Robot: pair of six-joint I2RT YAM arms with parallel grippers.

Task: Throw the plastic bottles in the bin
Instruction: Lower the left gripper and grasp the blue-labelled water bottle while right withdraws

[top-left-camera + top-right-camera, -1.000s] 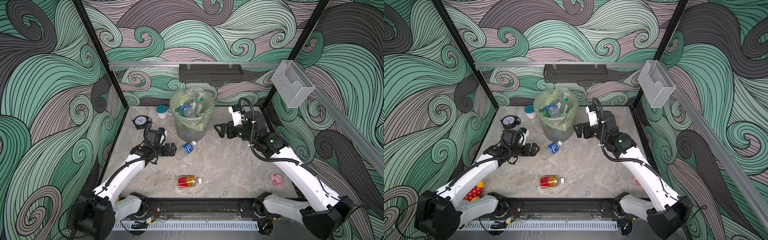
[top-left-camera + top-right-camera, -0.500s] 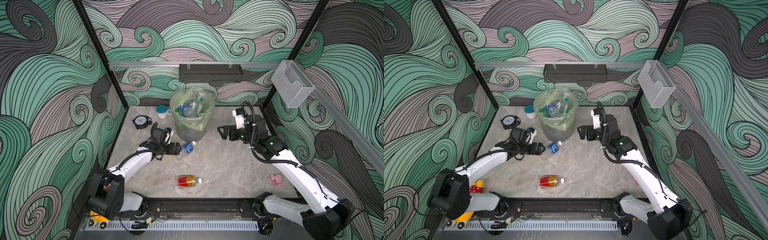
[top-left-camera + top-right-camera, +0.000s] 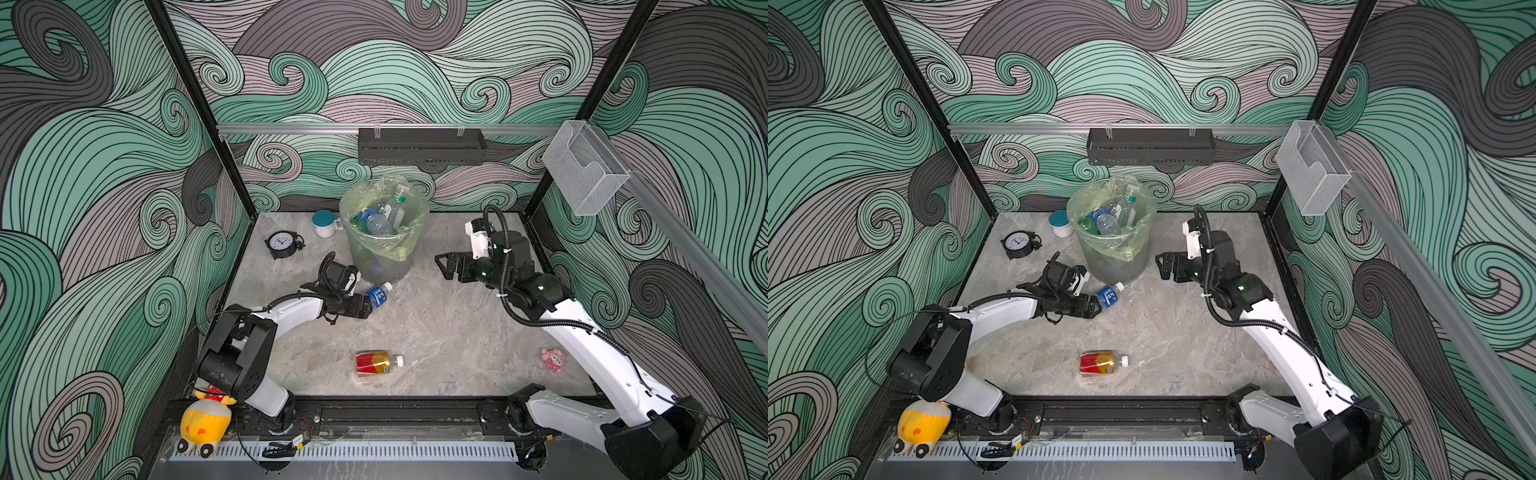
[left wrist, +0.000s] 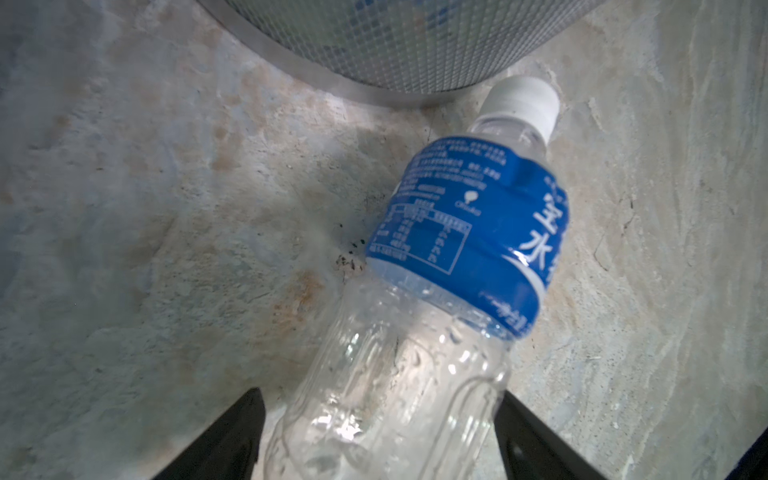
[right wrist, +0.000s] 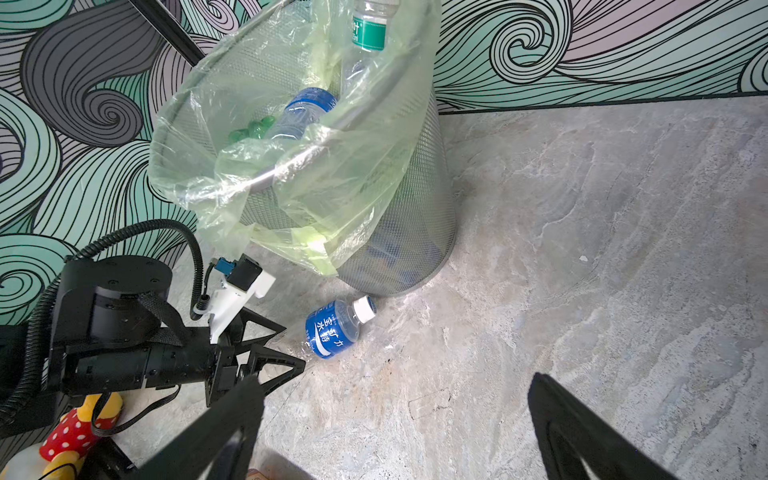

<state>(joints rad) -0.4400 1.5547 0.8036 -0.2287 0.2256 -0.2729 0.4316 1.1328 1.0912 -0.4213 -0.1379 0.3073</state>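
A clear plastic bottle with a blue label (image 3: 377, 296) (image 3: 1109, 296) (image 4: 457, 249) (image 5: 332, 328) lies on the floor, its white cap against the foot of the bin (image 3: 386, 266) (image 3: 1117, 262) (image 4: 395, 41) (image 5: 415, 232). My left gripper (image 3: 365, 307) (image 3: 1096, 308) (image 4: 378, 403) is open and straddles the bottle's clear base; one finger touches it, the other stands a little off. Several bottles (image 3: 376, 220) lie in the bin's yellow-green bag. A red-and-yellow labelled bottle (image 3: 374, 363) (image 3: 1100, 363) lies near the front. My right gripper (image 3: 442, 264) (image 3: 1163, 264) (image 5: 395, 380) hangs open and empty, right of the bin.
A black clock (image 3: 282, 244) and a white jar with a teal lid (image 3: 325, 222) stand left of the bin. A pink toy (image 3: 552, 359) lies at the right. A yellow plush (image 3: 205, 419) sits by the left arm's base. A mesh box (image 3: 584, 166) hangs on the right wall.
My left gripper has slid right to the blue-labelled bottle, and its jaws have narrowed around the base. The right gripper has sunk a little.
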